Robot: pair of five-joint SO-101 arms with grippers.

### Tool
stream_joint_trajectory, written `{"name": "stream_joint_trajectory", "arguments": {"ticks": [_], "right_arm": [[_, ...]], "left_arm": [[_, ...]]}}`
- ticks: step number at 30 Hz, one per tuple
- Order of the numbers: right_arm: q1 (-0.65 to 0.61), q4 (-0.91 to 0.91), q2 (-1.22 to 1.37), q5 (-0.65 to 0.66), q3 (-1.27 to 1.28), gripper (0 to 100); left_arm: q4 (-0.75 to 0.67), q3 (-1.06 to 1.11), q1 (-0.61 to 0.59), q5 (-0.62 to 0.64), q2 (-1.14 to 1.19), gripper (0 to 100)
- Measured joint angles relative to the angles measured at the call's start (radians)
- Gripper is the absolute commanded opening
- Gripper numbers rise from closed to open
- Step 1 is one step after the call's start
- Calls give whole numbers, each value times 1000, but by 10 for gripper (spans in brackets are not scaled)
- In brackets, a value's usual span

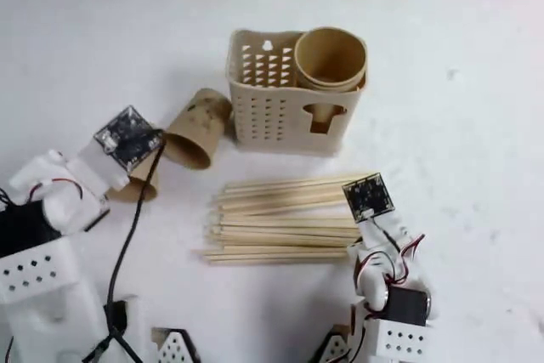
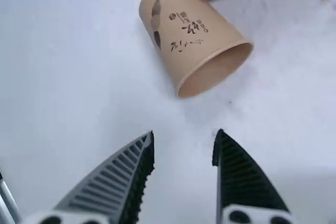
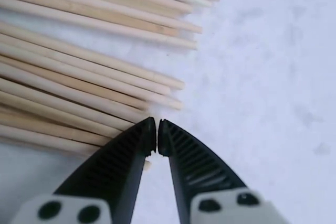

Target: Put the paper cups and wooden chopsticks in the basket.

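Left pincer (image 2: pixel 184 140) parted and empty over the worktop (image 2: pixel 63 77), a tipped paper cup (image 2: pixel 194 38) lying just ahead on its side. Right pincer (image 3: pixel 157 124) closed on nothing, tips at the ends of the chopsticks (image 3: pixel 79 77) heaped near the basket (image 1: pixel 289 108). Nested cups (image 1: pixel 330 57) upright inside the basket.
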Motion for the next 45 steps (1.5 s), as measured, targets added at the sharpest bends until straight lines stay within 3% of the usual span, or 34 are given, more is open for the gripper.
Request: {"name": "stream_joint_trajectory", "arguments": {"ticks": [10,20,34,45], "right_arm": [[0,0,0,0,0,24],[0,0,0,0,0,24],[0,0,0,0,0,24],[0,0,0,0,0,24]], "left_arm": [[-351,293,0,0,0,196],[-560,423,3,38,0,196],[-615,430,44,55,21,196],[-615,207,46,114,400,196]]}}
